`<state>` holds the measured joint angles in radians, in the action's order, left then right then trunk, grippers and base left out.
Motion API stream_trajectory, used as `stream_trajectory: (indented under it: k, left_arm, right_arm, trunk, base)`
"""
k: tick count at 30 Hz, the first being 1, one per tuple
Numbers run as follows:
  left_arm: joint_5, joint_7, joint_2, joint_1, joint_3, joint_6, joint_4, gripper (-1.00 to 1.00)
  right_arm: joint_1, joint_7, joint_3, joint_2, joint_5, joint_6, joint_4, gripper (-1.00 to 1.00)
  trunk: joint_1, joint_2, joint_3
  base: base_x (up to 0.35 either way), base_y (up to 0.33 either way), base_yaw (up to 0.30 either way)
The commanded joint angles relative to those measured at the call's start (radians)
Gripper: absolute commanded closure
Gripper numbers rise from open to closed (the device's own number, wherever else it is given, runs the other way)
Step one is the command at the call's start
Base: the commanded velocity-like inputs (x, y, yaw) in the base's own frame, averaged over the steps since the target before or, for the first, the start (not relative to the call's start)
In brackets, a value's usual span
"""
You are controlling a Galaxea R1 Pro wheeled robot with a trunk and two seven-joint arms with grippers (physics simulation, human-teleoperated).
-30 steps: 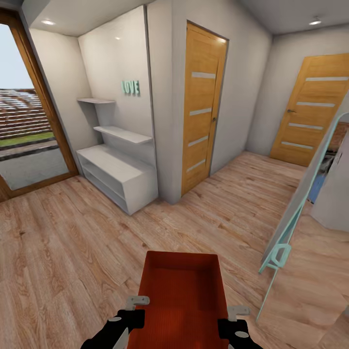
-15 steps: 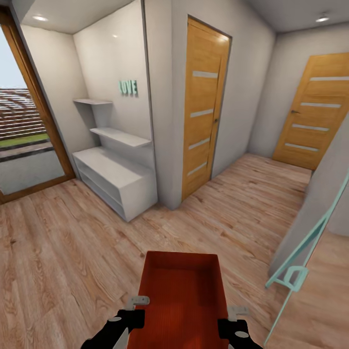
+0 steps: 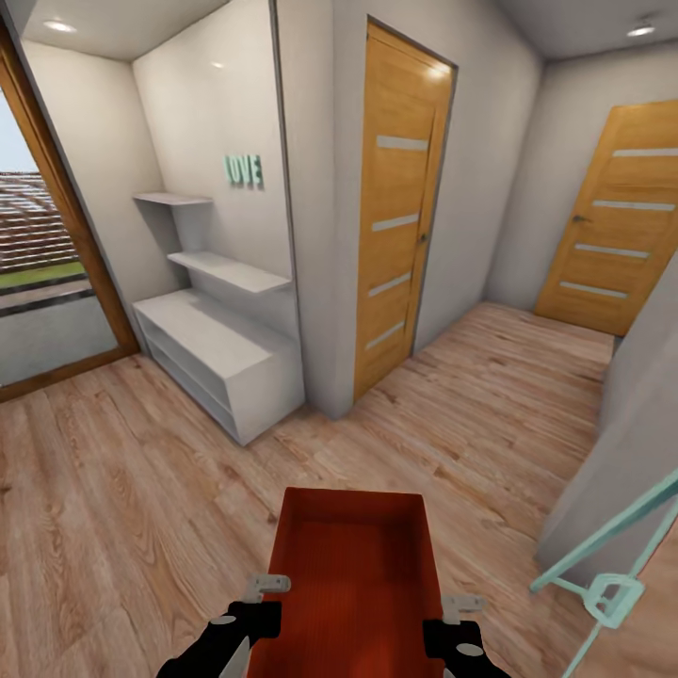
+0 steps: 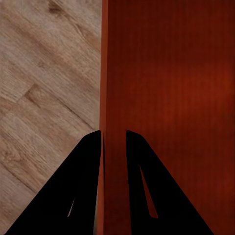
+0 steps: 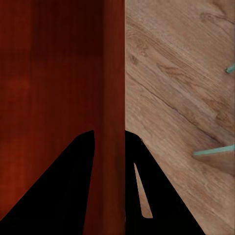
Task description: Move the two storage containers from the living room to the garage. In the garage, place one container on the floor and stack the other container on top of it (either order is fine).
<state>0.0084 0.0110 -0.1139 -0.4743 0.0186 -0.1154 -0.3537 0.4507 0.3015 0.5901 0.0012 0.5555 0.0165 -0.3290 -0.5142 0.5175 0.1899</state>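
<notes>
Clearly one storage container (image 3: 356, 574) (open-topped) between two grippers' fingers (image 4: 90, 166).

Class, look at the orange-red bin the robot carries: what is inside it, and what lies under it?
The bin looks empty: bare ribbed bottom. Beside it, wood plank floor shows; the floor directly beneath is covered.

Bright, even light from recessed ceiling spots (image 3: 59, 26) and daylight through the glass door (image 3: 38, 264); soft shadows, wide-angle bending at edges, slightly soft rendering.
</notes>
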Motion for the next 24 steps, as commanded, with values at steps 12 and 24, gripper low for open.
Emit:
stream_trajectory:
  k: [12, 24]
  left_arm:
    - [-0.013, 0.009, 0.011, 0.0, -0.005, -0.007, 0.001, 1.0]
    - [-0.013, 0.009, 0.011, 0.0, -0.005, -0.007, 0.001, 1.0]
  right_arm:
    - [0.002, 0.018, -0.013, -0.009, -0.019, 0.003, -0.003, 1.0]
    - [0.002, 0.018, -0.013, -0.009, -0.019, 0.003, -0.003, 1.0]
  trunk:
    - [-0.001, 0.001, 0.002]
    - [-0.001, 0.001, 0.002]
  base:
    - [0.323, 0.0, -0.043]
    - [0.323, 0.0, -0.279]
